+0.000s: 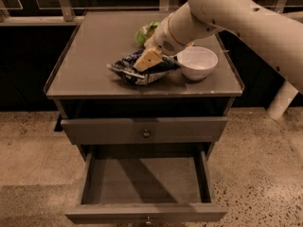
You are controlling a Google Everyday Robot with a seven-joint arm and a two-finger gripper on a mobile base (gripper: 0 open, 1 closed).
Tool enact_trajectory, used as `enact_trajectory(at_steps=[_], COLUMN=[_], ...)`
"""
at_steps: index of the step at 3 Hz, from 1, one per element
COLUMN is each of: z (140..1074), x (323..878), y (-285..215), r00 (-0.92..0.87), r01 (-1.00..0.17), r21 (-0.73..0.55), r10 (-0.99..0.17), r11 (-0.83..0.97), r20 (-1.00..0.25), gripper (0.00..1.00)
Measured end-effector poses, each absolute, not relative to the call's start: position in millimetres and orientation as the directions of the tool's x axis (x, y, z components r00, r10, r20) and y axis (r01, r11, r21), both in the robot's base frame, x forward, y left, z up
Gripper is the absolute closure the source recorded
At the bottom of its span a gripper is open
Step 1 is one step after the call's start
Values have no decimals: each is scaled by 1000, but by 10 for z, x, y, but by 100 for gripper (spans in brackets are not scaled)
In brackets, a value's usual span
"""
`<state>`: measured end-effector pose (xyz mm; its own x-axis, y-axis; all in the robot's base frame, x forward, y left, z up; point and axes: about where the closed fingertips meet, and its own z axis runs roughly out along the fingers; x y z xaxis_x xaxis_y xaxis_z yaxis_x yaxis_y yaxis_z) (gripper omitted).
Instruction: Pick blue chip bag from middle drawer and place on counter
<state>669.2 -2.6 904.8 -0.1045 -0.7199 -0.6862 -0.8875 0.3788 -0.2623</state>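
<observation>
On the grey surface (90, 74) lies your blue chip bag (135, 74), all crinkled, just beside a white bowl (196, 63). Your pincer (149, 59) is right above the bag, but you cannot tell if it is grasping the bag or has let go. Behind it peeks a green snack bag (146, 31). Down below, the middle drawer (144, 181) is pulled out

Green bag (144, 31) mostly behind end effector (149, 60) at blue chip bag (136, 73)
</observation>
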Motion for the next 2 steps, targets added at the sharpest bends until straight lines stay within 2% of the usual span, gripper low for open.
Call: enact_trajectory(at_steps=[1, 2], z=[9048, 9047], x=[6692, 6692], y=[-26, -25], r00=[-104, -104], r01=[-888, -888], r21=[-262, -262], r10=[-720, -720], r11=[379, 379], r20=[-686, -686], gripper=[0, 0])
